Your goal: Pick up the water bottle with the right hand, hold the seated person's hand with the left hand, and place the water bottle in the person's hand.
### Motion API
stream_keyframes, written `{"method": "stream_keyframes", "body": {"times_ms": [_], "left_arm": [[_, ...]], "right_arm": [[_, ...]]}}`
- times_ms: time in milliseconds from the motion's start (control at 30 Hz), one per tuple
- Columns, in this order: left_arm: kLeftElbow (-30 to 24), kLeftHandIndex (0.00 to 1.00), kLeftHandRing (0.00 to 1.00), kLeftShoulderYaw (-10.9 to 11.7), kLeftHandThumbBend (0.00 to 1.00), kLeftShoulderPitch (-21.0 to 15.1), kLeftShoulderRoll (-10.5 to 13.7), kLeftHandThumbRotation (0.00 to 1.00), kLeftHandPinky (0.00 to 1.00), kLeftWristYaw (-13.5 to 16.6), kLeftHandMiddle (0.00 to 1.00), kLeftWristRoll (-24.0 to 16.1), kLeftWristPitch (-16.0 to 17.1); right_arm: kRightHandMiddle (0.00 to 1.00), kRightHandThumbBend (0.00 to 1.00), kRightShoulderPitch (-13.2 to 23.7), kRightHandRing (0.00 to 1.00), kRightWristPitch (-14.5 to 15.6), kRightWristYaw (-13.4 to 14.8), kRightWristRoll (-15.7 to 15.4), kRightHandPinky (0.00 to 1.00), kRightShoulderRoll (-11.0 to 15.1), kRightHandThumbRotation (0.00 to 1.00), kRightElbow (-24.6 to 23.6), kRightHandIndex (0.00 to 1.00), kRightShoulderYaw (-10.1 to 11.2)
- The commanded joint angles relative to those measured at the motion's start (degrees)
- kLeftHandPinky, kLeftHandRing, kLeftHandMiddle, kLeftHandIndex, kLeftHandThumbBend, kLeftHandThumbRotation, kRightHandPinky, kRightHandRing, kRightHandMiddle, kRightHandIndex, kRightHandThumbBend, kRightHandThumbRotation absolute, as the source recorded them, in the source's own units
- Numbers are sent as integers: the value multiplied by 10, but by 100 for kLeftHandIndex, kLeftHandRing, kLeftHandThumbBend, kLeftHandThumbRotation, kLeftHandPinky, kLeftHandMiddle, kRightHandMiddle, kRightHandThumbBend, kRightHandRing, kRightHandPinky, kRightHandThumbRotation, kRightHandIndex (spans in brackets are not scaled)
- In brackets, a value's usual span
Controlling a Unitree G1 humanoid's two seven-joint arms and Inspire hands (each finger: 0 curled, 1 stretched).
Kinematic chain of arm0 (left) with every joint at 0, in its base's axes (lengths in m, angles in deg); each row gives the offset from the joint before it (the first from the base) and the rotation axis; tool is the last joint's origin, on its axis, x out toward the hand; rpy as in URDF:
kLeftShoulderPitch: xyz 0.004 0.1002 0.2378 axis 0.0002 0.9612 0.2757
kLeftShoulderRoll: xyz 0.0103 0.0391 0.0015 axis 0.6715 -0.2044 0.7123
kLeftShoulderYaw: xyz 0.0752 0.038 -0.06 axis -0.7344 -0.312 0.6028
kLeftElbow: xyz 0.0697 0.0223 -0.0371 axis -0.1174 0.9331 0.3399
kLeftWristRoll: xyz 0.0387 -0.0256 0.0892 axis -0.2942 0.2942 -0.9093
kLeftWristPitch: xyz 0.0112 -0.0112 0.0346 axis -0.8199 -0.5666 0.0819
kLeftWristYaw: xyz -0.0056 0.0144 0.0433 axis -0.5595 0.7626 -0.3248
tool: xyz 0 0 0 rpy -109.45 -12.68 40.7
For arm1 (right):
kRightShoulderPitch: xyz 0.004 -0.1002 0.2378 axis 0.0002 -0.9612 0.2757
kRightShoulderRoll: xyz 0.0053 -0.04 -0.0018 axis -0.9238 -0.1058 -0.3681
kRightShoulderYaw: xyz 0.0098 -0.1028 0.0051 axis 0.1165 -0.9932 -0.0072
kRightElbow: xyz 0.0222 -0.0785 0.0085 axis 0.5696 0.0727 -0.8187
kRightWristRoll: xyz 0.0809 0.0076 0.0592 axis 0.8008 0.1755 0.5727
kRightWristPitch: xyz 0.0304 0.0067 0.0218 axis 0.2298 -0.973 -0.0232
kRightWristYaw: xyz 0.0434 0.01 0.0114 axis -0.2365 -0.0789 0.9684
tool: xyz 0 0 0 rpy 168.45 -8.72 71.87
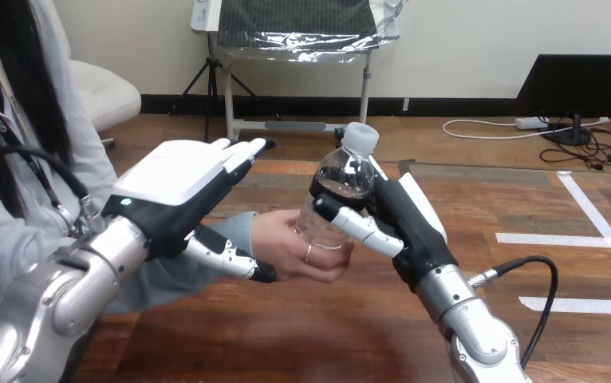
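At left, left hand (171, 187) with fingers (242, 152) straight above the person's hand (298, 247), thumb beneath it, no closed clasp seen. Centre: that hand cupping the base of the water bottle (342, 187), upright above the bench (286, 335). At right, right hand (402, 227) wrapped round it. Risk: releasing before the person's grip firms up, which could tip and drop it.

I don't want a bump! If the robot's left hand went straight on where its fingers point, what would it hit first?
Probably the water bottle in the right hand: the left hand points at its upper part, though depth is unclear.
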Motion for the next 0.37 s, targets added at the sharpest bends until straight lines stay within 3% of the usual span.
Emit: {"method": "stream_keyframes", "body": {"times_ms": [0,333], "left_arm": [[-23,100,100,21,100,0,10,55,95,11,100,9,-1],[-32,100,100,31,100,25,12,54,97,14,100,17,8]], "right_arm": [[100,100,33,100,-10,-3,5,100,10,78,-18,100,-2],[100,100,32,100,-12,-7,6,100,19,80,-18,100,0]]}}
